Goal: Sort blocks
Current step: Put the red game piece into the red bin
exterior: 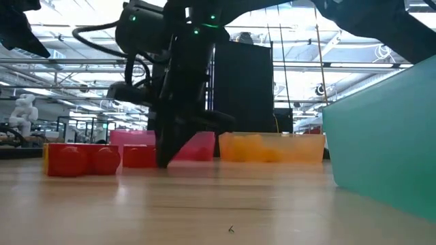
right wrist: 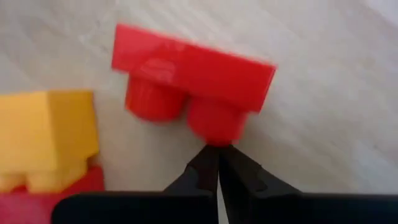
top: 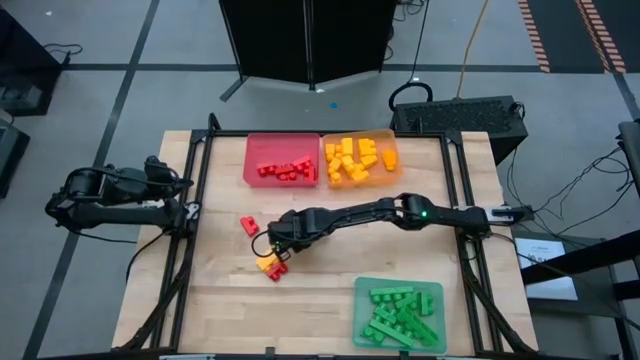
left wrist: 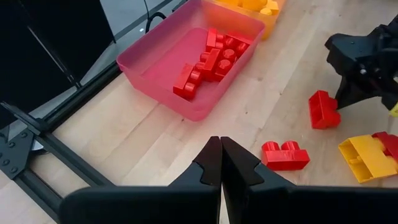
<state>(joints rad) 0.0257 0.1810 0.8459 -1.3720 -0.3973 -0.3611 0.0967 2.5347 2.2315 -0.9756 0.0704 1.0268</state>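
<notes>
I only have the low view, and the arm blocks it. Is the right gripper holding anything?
Observer: No. The right gripper is shut on nothing; a red brick lies just past its tips.
Operator: Anything else loose nearby?
Observer: A yellow brick lies beside the red one.
Operator: And the left gripper?
Observer: The left gripper is shut, parked at the table's left edge.

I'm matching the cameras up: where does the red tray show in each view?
High view: red tray near the table's top edge, left of centre.
Low view: far back, partly behind the right gripper.
Left wrist view: ahead of the left gripper.
Right wrist view: not in it.
Shared landmark: the orange tray beside it.
</notes>
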